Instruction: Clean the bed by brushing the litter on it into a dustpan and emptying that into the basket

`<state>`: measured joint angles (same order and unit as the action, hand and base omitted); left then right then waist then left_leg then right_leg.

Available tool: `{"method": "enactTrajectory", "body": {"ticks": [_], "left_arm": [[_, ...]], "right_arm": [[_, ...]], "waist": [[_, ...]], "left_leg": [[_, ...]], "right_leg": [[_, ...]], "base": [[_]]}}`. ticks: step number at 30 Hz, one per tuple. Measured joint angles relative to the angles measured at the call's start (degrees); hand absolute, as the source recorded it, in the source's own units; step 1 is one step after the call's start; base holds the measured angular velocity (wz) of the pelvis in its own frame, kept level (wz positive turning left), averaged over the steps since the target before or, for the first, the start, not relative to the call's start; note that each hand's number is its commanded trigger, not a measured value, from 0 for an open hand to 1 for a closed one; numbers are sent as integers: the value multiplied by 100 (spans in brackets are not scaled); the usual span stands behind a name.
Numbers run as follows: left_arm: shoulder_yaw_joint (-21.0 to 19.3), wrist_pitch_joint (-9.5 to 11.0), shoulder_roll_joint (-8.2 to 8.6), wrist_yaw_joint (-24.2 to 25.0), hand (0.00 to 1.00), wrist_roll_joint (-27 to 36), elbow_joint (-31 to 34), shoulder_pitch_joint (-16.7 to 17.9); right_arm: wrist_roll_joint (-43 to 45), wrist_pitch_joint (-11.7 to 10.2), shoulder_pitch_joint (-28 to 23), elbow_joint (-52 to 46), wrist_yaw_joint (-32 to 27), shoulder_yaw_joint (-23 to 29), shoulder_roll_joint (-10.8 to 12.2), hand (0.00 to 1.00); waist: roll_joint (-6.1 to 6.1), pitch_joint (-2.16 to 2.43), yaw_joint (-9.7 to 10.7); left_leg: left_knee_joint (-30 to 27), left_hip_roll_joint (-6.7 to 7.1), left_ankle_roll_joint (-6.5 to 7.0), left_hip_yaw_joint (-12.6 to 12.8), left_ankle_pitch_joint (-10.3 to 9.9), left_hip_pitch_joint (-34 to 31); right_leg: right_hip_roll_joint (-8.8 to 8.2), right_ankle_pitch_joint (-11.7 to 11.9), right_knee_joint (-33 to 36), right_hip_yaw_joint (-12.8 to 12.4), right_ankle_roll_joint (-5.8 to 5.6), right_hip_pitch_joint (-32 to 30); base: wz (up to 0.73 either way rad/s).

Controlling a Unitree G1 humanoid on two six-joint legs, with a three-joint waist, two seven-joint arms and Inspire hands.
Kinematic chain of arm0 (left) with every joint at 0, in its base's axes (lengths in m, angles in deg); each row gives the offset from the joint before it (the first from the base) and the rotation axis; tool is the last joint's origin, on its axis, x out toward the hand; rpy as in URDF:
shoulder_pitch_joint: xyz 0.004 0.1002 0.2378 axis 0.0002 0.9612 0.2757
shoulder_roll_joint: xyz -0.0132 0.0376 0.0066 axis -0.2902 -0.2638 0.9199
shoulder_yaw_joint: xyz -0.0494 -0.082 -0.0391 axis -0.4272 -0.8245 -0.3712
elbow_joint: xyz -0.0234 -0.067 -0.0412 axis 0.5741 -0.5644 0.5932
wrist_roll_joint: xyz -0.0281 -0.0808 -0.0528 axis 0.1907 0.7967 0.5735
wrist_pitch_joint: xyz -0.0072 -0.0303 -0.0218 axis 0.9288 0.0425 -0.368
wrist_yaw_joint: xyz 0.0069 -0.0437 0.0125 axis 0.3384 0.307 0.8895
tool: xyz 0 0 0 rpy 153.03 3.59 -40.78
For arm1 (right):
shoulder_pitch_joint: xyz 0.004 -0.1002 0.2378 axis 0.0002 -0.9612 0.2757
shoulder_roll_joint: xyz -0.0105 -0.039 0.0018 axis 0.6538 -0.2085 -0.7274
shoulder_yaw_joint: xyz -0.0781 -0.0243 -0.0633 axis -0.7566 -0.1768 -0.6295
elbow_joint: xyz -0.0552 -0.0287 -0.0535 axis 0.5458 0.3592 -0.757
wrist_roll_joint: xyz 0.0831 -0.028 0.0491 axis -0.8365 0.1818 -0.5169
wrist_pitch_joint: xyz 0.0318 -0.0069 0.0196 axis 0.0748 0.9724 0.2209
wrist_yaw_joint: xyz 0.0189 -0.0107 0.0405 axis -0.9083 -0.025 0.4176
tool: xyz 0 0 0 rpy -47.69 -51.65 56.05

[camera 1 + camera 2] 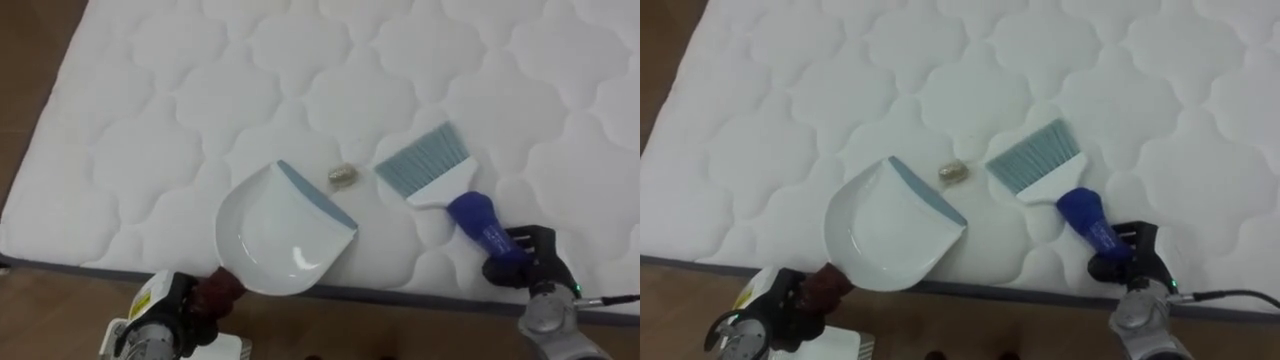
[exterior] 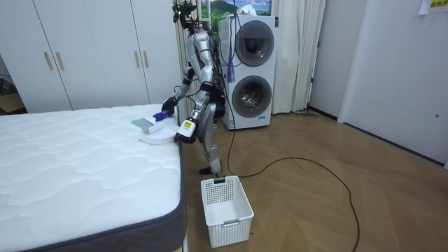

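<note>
A white dustpan point(image 1: 280, 235) with a grey-blue lip lies on the quilted white mattress point(image 1: 150, 120) near its front edge. My left hand point(image 1: 178, 308) is shut on the pan's dark red handle point(image 1: 218, 288). A small crumpled scrap point(image 1: 341, 176) lies just beyond the pan's lip. Right of the scrap is a brush point(image 1: 430, 165) with grey-blue bristles resting on the mattress. My right hand point(image 1: 535, 258) is shut on its blue handle point(image 1: 485, 228). The scrap sits between the pan's lip and the bristles, touching neither.
I stand at the side of the bed point(image 2: 84, 168). A white laundry basket point(image 2: 225, 203) stands on the wooden floor by the bed's corner. Stacked washing machines point(image 2: 252, 70) and white wardrobes point(image 2: 91, 49) line the wall behind.
</note>
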<state>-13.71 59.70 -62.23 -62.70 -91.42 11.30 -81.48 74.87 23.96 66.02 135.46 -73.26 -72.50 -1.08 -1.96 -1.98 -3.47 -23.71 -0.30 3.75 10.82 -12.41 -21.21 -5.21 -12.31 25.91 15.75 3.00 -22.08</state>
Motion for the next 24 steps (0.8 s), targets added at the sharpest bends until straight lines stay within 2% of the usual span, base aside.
{"method": "enactTrajectory", "body": {"ticks": [3, 5, 8, 10, 11, 13, 14, 15, 16, 18, 19, 21, 24], "left_arm": [[1, -61, -9, 1, 100, -15, 14, -19], [-5, -71, -70, 4, 100, -52, 53, -21], [-167, -88, -303, 19, 100, -517, 232, -16], [-167, -114, -567, 19, 100, -601, 354, -28], [-167, -127, -644, 19, 100, -613, 392, -37], [-170, -216, -892, 20, 100, -769, 456, -148], [-168, -220, -950, 19, 100, -840, 474, -152], [-162, -221, -1047, 20, 100, -950, 476, -200], [-155, -218, -1127, 20, 100, -1027, 476, -295], [-155, -221, -1219, 21, 100, -1078, 503, -400], [-157, -220, -1258, 33, 100, -1117, 515, -432], [-159, -219, -1303, 71, 100, -1162, 591, -488], [-150, -220, -1334, 109, 100, -1177, 593, -615]], "right_arm": [[50, 0, 7, 53, 12, 11, -75, 100], [141, 1, 12, 83, 41, 77, -160, 100], [805, 0, 47, 142, 140, 346, -397, 100], [1266, 11, 148, 162, 177, 346, -697, 100], [1424, 34, 209, 180, 195, 347, -774, 100], [2049, 150, 465, 222, 306, 314, -1158, 100], [2229, 188, 523, 222, 334, 250, -1264, 100], [2611, 249, 631, 211, 371, 76, -1511, 100], [2944, 274, 739, 216, 397, -64, -1768, 100], [3425, 403, 887, 211, 407, -214, -2019, 100], [3759, 490, 984, 202, 410, -293, -2123, 100], [4293, 517, 1084, 136, 410, -292, -2240, 100], [4955, 615, 1290, 97, 409, -440, -2295, 100]], "waist": [[21, -9, 15], [78, -15, 14], [195, -10, -12], [291, -3, 5], [322, -6, 3], [475, -13, -19], [508, -13, -31], [566, -13, -52], [620, -42, -88], [714, -94, -166], [763, -104, -175], [806, -102, -203], [849, -118, -297]], "left_leg": [[0, 24, 23, 12, 14, 0], [21, 52, 29, 19, 17, -11], [9, 50, 43, 17, 25, -66], [-10, 47, 43, 17, 25, -82], [-10, 46, 43, 16, 26, -103], [-58, 43, 52, 18, 32, -172], [-83, 35, 52, 18, 32, -177], [-125, 19, 51, 12, 31, -198], [-158, 6, 50, -1, 31, -227], [-170, -16, 48, 1, 30, -234], [-182, -28, 47, 0, 29, -254], [-231, -64, 45, 0, 2, -338], [-361, -126, 39, 0, -38, -425]], "right_leg": [[-42, -34, 21, 13, 0, -12], [-75, -106, 78, 2, -7, -39], [-70, -105, 85, -1, -3, -101], [-72, -100, 102, 3, -2, -102], [-72, -100, 103, 7, -2, -117], [-88, -63, 235, 9, 14, -218], [-83, -63, 237, 8, 14, -214], [-73, -62, 228, 16, 14, -205], [-67, -57, 222, 40, 23, -202], [-56, -45, 226, 61, 42, -202], [-53, -39, 228, 76, 51, -209], [-31, -17, 232, 98, 66, -267], [8, 14, 250, 128, 92, -302]], "base": [[5], [8], [3], [0], [0], [0], [0], [5], [5], [2], [5], [3], [-3]]}}
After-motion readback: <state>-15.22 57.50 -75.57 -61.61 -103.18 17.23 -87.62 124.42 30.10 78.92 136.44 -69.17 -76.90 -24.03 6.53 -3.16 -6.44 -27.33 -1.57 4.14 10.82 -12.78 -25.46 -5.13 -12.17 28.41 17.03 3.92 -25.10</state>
